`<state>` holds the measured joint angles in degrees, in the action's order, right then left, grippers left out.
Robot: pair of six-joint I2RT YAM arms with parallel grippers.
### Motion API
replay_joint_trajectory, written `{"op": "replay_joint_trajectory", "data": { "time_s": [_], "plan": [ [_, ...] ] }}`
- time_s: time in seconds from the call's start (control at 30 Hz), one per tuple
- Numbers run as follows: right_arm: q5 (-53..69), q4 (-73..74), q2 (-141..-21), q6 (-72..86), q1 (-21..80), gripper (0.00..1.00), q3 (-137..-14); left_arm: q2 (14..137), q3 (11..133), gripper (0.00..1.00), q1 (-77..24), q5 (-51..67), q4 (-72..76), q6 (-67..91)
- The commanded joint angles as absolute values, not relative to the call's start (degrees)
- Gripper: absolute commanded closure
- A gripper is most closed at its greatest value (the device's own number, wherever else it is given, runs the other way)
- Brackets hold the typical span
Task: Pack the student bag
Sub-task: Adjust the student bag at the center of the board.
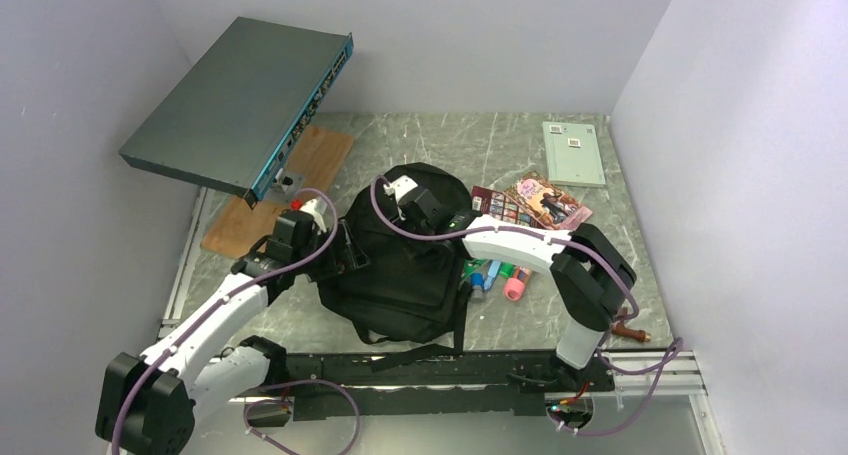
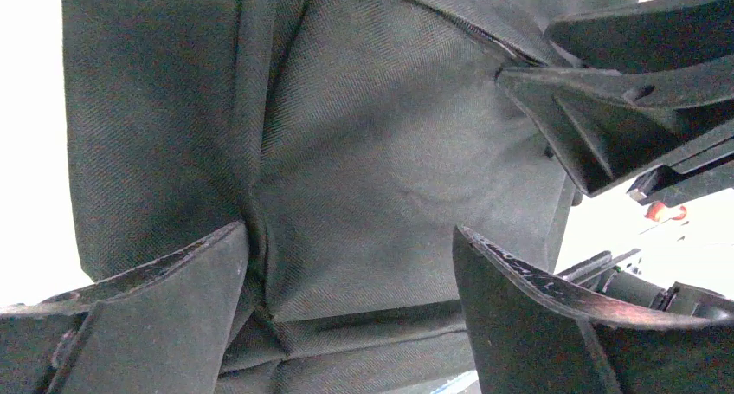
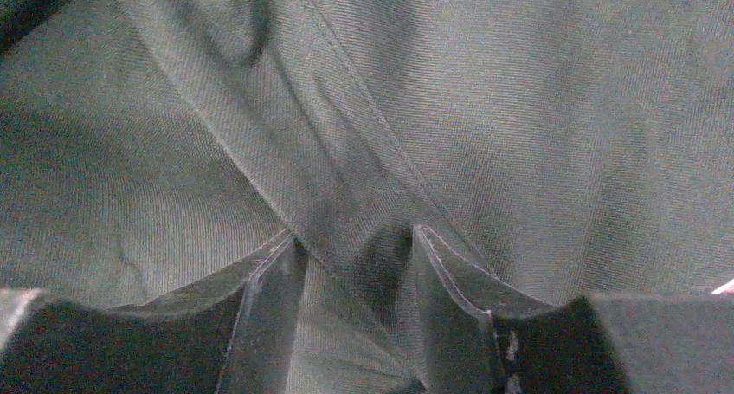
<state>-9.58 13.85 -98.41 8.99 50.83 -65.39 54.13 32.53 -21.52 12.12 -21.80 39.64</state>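
Item: large black soft fabric backpack (image 1: 400, 275), lying between both arms | left gripper (image 2: 350, 234): jaws spread against side panel | right gripper (image 3: 355, 235): jaws parted over a fabric fold | handling: lift fold gently; left should clamp opposite edge to open the mouth.

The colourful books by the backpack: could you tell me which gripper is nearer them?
Right. The right gripper is open over the black fabric backpack just left of the colourful books; the left gripper is at the backpack's far left side.
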Motion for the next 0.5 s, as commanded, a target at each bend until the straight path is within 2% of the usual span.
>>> {"op": "replay_joint_trajectory", "data": {
  "time_s": [0.0, 0.13, 0.23, 0.47],
  "plan": [
    [-12.2, 11.1, -98.9, 9.6, 51.0, 0.53, -65.9, 55.9, 35.4, 0.11, -24.2, 13.3, -18.7, 42.9],
    [-14.7, 9.1, -99.5, 11.2, 50.9, 0.73, -64.4, 54.9, 37.6, 0.10, -24.2, 7.8, -22.8, 40.3],
    [-14.8, 9.1, -100.1, 12.2, 50.7, 0.99, -65.4, 53.9, 39.6, 0.09, -24.2, 4.3, -26.7, 38.1],
    [-5.8, 8.7, -101.4, 22.1, 49.7, 1.00, -71.9, 45.2, 42.9, 0.03, -24.3, 0.1, -30.2, 32.1]
  ]
}}
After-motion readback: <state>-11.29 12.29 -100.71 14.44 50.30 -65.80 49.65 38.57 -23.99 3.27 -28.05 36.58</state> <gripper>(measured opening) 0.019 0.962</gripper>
